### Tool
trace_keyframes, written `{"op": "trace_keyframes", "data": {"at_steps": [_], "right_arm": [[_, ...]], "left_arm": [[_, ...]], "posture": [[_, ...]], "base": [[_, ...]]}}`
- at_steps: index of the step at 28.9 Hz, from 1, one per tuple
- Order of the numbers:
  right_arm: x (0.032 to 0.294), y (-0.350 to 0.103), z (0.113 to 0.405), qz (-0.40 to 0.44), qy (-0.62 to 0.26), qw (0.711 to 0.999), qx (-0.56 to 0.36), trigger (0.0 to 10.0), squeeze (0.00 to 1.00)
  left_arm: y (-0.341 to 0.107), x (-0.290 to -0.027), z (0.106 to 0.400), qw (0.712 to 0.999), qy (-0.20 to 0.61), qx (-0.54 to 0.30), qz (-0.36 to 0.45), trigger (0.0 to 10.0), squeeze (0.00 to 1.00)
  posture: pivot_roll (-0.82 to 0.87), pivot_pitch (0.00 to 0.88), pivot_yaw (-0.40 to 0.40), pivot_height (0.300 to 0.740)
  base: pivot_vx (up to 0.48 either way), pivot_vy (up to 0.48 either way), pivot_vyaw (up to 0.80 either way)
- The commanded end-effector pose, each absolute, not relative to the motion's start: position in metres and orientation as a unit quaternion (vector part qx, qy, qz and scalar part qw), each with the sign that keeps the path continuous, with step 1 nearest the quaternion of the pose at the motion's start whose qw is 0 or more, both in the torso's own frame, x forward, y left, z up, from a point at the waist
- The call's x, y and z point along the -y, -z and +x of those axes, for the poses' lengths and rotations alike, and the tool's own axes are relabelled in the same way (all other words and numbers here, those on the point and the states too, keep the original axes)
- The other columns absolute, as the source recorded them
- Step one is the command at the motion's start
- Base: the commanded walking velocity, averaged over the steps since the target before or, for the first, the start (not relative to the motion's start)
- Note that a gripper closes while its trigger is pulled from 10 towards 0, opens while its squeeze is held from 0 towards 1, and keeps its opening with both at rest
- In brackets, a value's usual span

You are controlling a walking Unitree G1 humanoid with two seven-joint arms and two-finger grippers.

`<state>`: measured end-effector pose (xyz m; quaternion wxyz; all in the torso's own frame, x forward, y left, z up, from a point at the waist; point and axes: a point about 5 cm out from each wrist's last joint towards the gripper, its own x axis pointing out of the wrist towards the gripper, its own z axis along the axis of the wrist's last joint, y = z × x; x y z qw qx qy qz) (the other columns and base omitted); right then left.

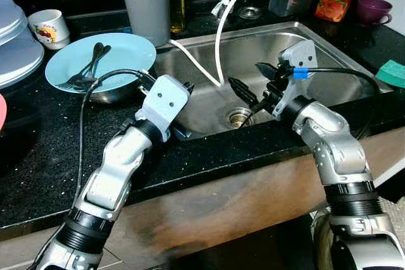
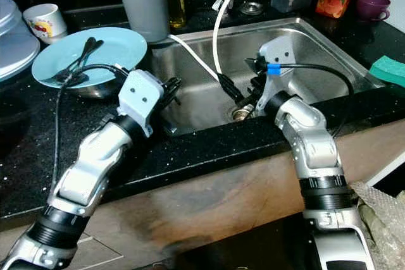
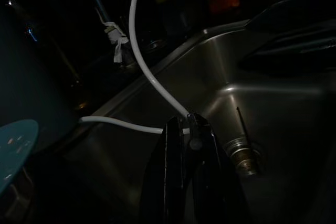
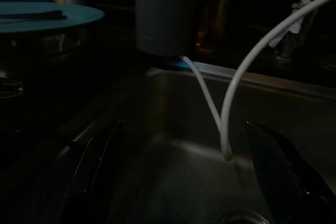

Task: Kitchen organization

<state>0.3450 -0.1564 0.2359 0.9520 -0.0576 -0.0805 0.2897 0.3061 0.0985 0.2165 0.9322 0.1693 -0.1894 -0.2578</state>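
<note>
Hovering over sink (image 1: pixel 329 49): right gripper (image 1: pixel 253 83) spread wide, empty, above drain (image 1: pixel 239 117); left gripper (image 3: pixel 186 145) pinched closed, empty, at sink's left wall. Plate (image 1: pixel 123 52) with cutlery (image 1: pixel 85 74) left of sink. Avoid snagging white hose (image 1: pixel 218 49).

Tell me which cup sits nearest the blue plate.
The white cup with the printed picture, just behind the plate on the counter's left. The purple cup stands far off, beyond the sink at the right.
</note>
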Motion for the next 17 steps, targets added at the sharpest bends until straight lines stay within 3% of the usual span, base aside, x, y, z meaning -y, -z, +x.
{"op": "trace_keyframes", "data": {"at_steps": [1, 2, 3, 4, 5, 6, 17], "right_arm": [[0.156, -0.237, 0.343, -0.069, -0.293, 0.950, 0.081, 10.0, 0.00], [0.156, -0.237, 0.342, -0.070, -0.294, 0.950, 0.080, 10.0, 0.00], [0.155, -0.236, 0.342, -0.070, -0.296, 0.949, 0.078, 10.0, 0.00], [0.155, -0.235, 0.342, -0.072, -0.299, 0.949, 0.075, 10.0, 0.00], [0.155, -0.235, 0.342, -0.073, -0.301, 0.948, 0.073, 10.0, 0.00], [0.155, -0.233, 0.341, -0.073, -0.306, 0.947, 0.064, 10.0, 0.00], [0.145, -0.222, 0.328, -0.089, -0.395, 0.914, -0.005, 10.0, 0.00]], "left_arm": [[-0.212, -0.095, 0.306, 0.933, 0.264, 0.178, 0.168, 1.9, 0.00], [-0.213, -0.095, 0.306, 0.933, 0.262, 0.178, 0.169, 4.2, 0.00], [-0.213, -0.095, 0.307, 0.934, 0.261, 0.178, 0.169, 7.3, 0.00], [-0.213, -0.095, 0.308, 0.934, 0.258, 0.177, 0.171, 9.2, 0.00], [-0.214, -0.096, 0.308, 0.935, 0.256, 0.176, 0.172, 9.2, 0.00], [-0.214, -0.096, 0.309, 0.935, 0.256, 0.175, 0.174, 10.0, 0.00], [-0.213, -0.094, 0.326, 0.938, 0.252, 0.164, 0.173, 10.0, 0.00]], "posture": [[0.03, 0.080, 0.004, 0.740], [0.02, 0.080, 0.004, 0.740], [0.02, 0.081, 0.005, 0.740], [0.02, 0.080, 0.004, 0.740], [0.02, 0.080, 0.004, 0.740], [0.02, 0.079, 0.004, 0.740], [0.02, 0.067, -0.001, 0.740]], "base": [[0.000, 0.000, 0.00], [0.000, 0.000, 0.00], [0.000, 0.000, 0.00], [0.000, 0.000, 0.00], [0.000, 0.000, 0.00], [0.000, 0.000, 0.00], [0.000, 0.000, 0.00]]}}
